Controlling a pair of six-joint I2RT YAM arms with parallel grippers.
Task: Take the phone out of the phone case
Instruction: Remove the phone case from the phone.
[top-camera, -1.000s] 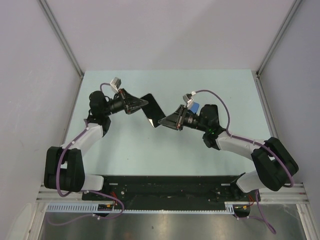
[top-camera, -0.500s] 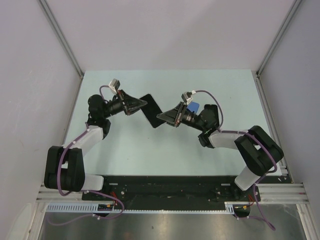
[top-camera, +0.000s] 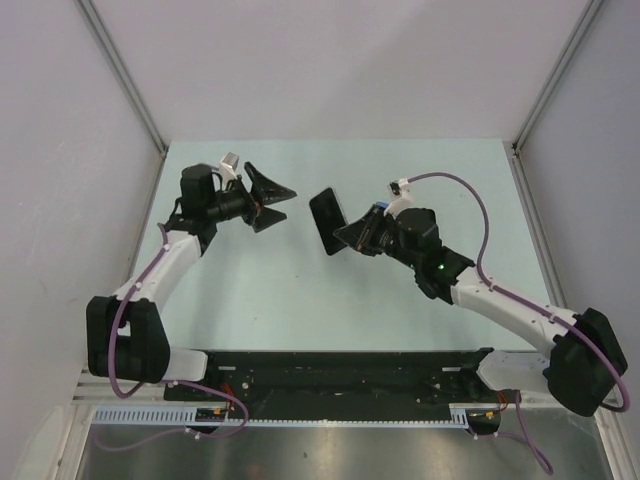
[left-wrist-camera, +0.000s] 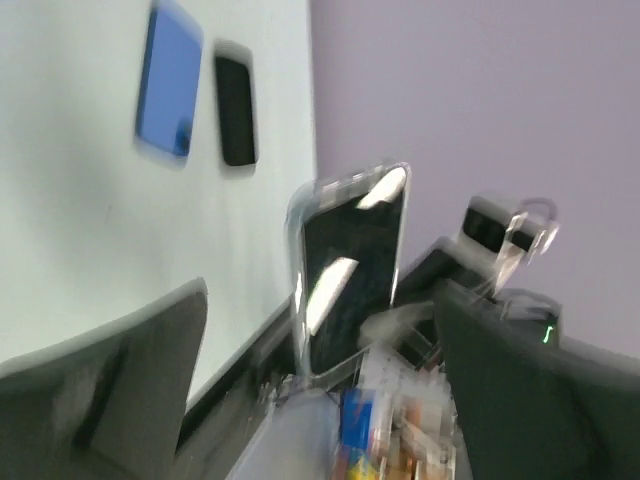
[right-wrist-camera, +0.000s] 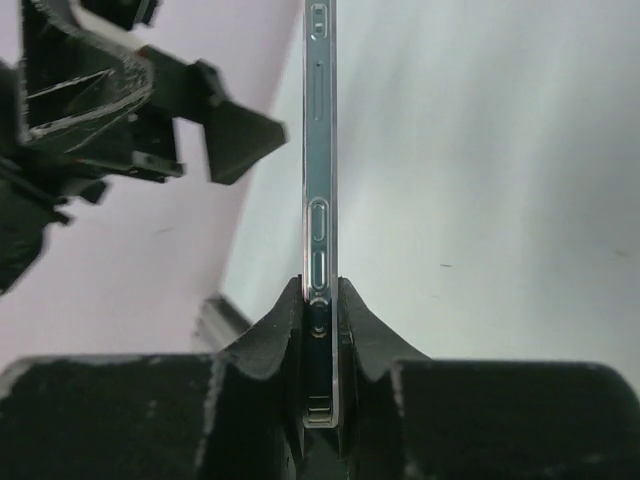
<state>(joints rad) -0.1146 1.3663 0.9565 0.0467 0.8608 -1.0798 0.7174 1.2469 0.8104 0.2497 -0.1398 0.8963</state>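
Right fingers are clamped hard on one short end of the phone, one finger on each flat face. From the right wrist camera I see it edge-on, with the side buttons visible, running straight up out of the grip.

The phone is in its clear case. In the left wrist view the transparent rim wraps the dark screen all the way round, with no corner peeled off. The screen faces the left arm and shows glare patches.

From overhead, the phone is held in the air above the tabletop, roughly mid-table between the two arms. It's tilted, with its free end pointing up and away from the right wrist.

Left fingers are spread wide and hold nothing. They point at the phone but stand clear of it, with a visible gap in both the overhead and right wrist views. The left wrist picture is blurred, but both fingers show at the bottom corners, far apart, with the phone framed between them and beyond.

Also lying flat on the tabletop, seen best from the left wrist, are a blue slab and a black slab just beside it. Too blurred to say what they are.
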